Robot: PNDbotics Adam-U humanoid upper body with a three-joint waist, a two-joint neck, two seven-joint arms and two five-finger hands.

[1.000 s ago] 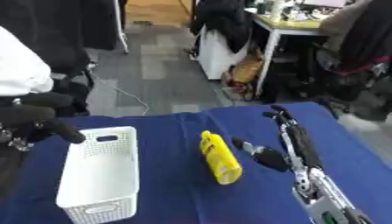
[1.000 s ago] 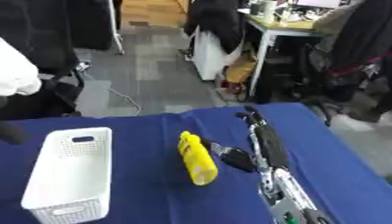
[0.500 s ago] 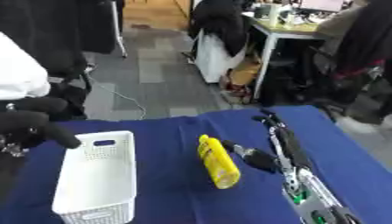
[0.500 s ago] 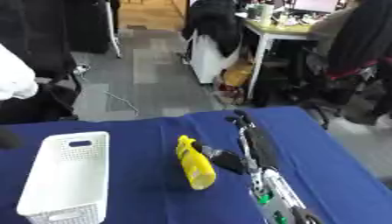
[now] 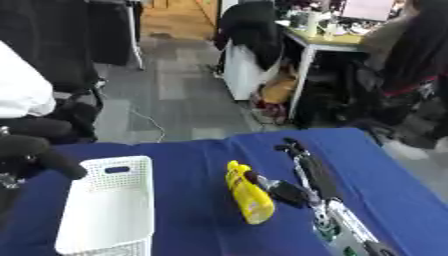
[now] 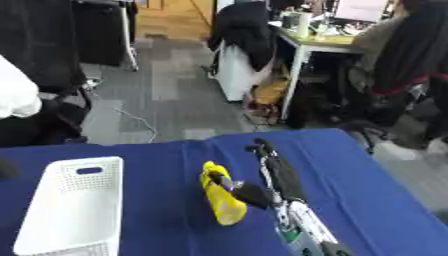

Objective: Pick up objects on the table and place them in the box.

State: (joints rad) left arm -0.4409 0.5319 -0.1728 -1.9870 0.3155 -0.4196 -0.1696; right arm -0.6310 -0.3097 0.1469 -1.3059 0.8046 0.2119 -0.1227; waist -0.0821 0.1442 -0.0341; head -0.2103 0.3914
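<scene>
We saw the yellow bottle [image 5: 248,197] lying near the counter's [image 5: 192,150] middle, the white basket [image 5: 108,210] at its nine o'clock. Our right hand [image 5: 293,192] touched it, grip unclear. It looked light, smooth, slippery; we'd grasp mid-body.

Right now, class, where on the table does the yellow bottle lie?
The yellow bottle lies near the middle of the blue table, right of the white basket, with the right hand against its right side.

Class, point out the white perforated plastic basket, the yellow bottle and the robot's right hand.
white perforated plastic basket [image 5: 146,200]: left eye view, right wall.
yellow bottle [image 5: 249,199]: left eye view, body.
right hand [image 6: 276,172]: right eye view, long finger.
</scene>
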